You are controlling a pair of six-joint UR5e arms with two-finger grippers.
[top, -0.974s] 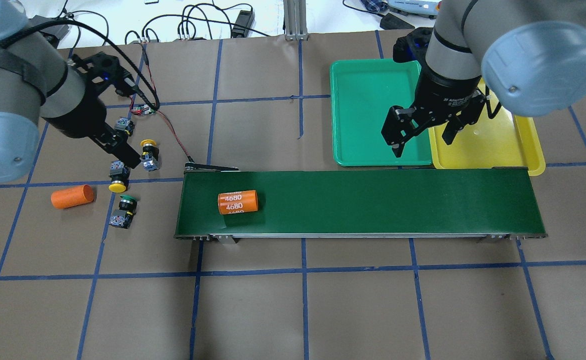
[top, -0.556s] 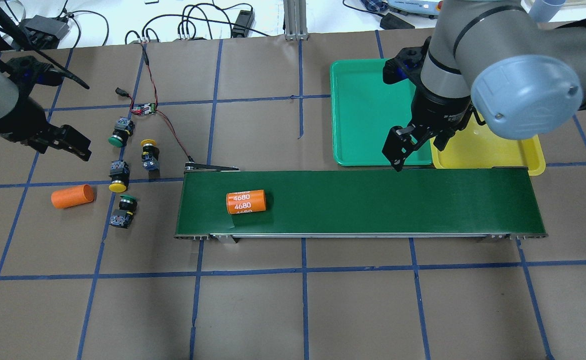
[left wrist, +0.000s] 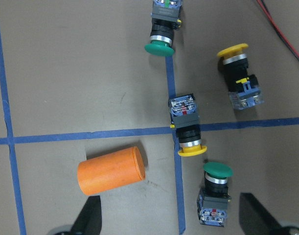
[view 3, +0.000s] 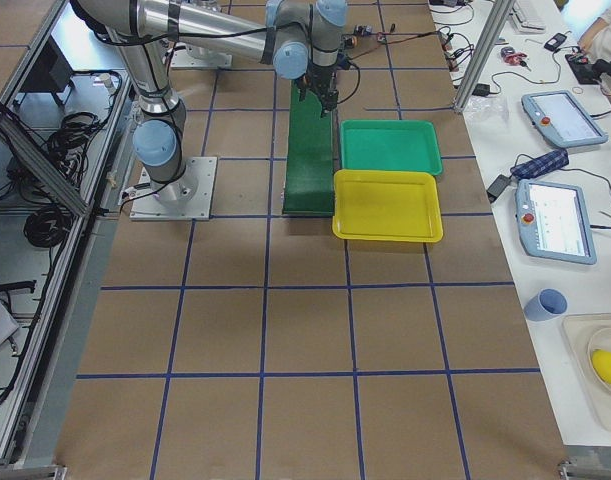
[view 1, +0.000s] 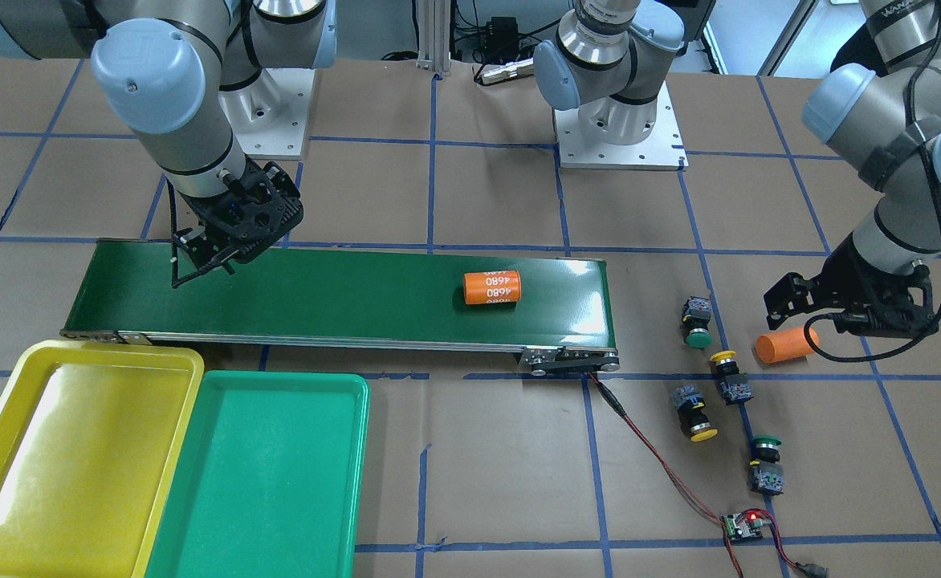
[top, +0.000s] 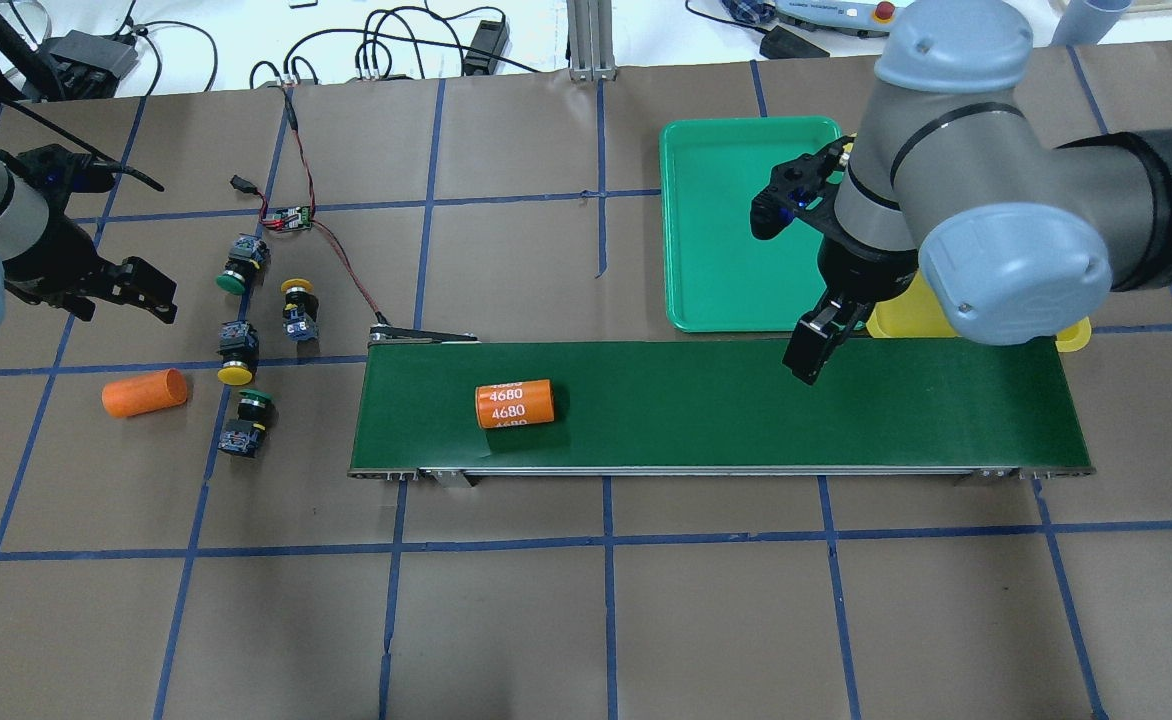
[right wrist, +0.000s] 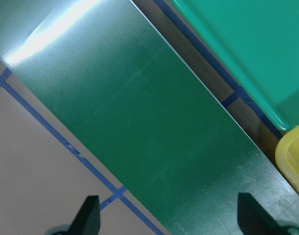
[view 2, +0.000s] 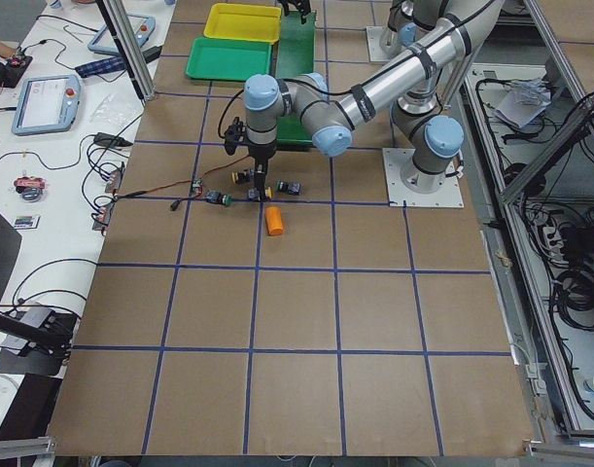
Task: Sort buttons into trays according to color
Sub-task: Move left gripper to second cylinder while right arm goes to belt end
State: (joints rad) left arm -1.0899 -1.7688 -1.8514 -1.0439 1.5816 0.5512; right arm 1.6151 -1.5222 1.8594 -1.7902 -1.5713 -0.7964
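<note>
Four buttons lie on the table left of the belt: a green-capped one [top: 236,266] [left wrist: 161,29], two yellow-capped ones [top: 297,306] [top: 236,356] [left wrist: 237,76] [left wrist: 187,125], and another green-capped one [top: 249,420] [left wrist: 217,193]. My left gripper [top: 151,292] [left wrist: 171,221] hangs open to their left, holding nothing. The green tray [top: 726,220] [view 1: 262,466] and yellow tray [view 1: 77,449] sit side by side behind the belt's right half. My right gripper [top: 816,350] [right wrist: 170,221] is open and empty over the belt by the green tray's near edge. In the overhead view the right arm hides most of the yellow tray.
A long dark-green conveyor belt [top: 746,410] carries an orange cylinder marked 4680 [top: 514,403]. A plain orange cylinder [top: 144,392] [left wrist: 111,170] lies beside the buttons. A small circuit board with red wires [top: 291,216] runs to the belt's left end.
My left gripper has pulled back to the left, off the buttons. My right gripper has come down from over the trays to over the belt. The 4680 cylinder has travelled right along the belt.
</note>
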